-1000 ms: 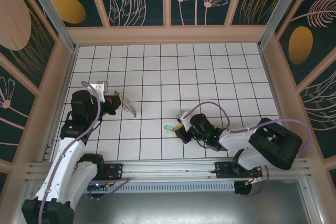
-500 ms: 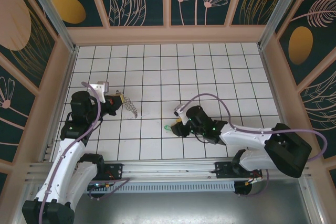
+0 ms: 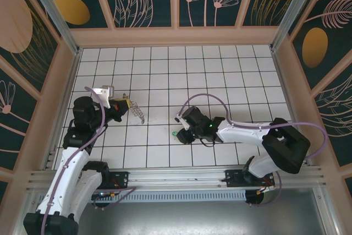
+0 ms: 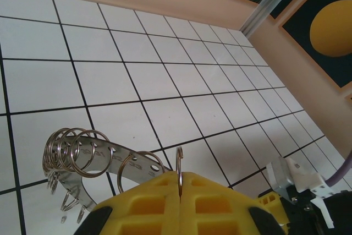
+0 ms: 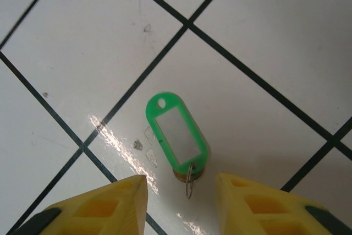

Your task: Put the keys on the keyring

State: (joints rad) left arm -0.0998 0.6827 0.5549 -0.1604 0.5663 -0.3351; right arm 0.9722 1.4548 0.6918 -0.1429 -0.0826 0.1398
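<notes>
Left gripper [image 4: 180,177] clamped tight on the keyring [image 4: 124,158]: one thin ring stands upright between the yellow fingers [image 4: 148,205], the other rings fanned out left above the white tiled table [image 4: 165,81].

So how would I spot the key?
Look at the white tiled floor, just ahead of the right arm's yellow claw. There lies a small flat green plastic key tag with a white label window and a little metal ring, the sole green thing on the tiles.

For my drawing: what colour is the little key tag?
Key tag: green, best in the right wrist view.
</notes>
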